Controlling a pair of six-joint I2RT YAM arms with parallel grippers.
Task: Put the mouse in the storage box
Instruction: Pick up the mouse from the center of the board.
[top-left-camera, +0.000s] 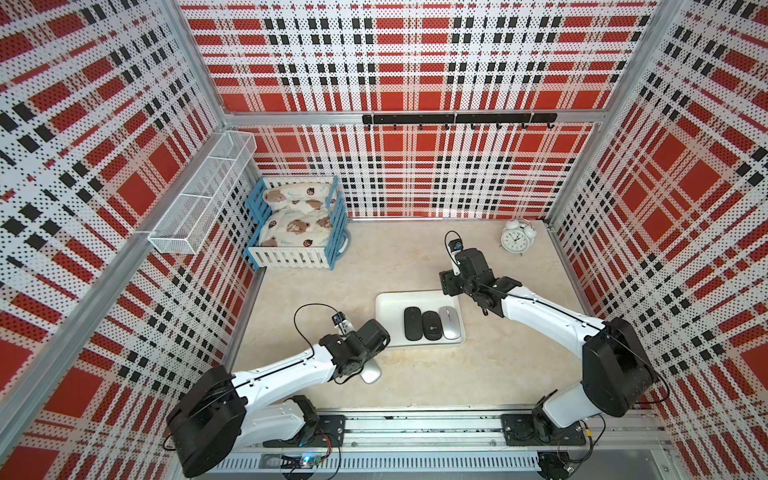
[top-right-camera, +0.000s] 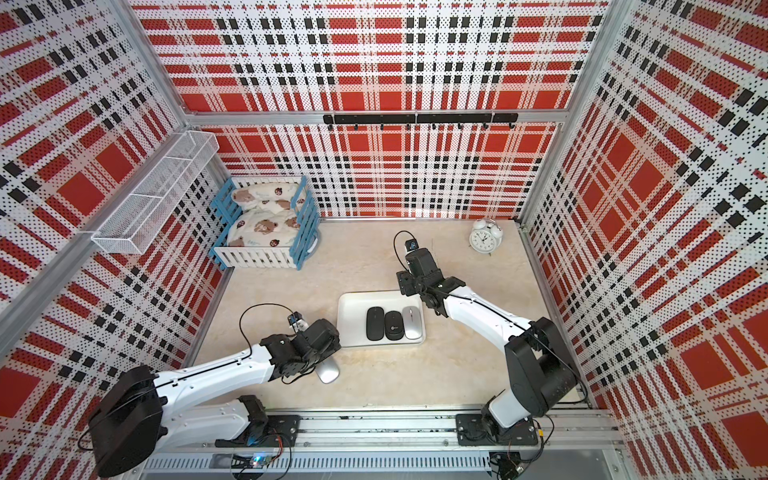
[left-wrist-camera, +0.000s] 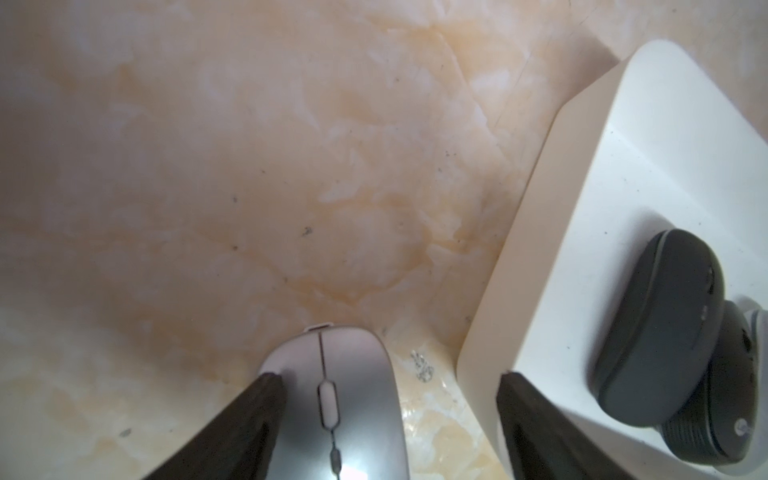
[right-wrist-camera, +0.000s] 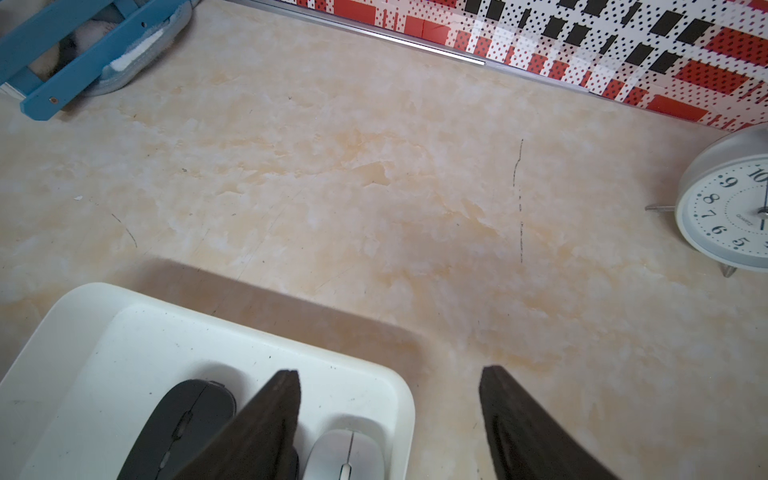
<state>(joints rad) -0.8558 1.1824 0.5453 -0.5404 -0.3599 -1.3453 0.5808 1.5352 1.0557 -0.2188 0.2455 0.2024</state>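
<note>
Now your left gripper stands open astride the silver mouse on the table, just beside the storage box.
In both top views the left arm hides half that mouse. The box holds three: two black mice and a second silver mouse. Your right gripper hangs open and empty above its corner.

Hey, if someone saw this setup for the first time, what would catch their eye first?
The loud red, black and white plaid walls all around. Then the white storage box mid-table holding three mice, and a silver mouse lying outside it beneath the left gripper.
</note>
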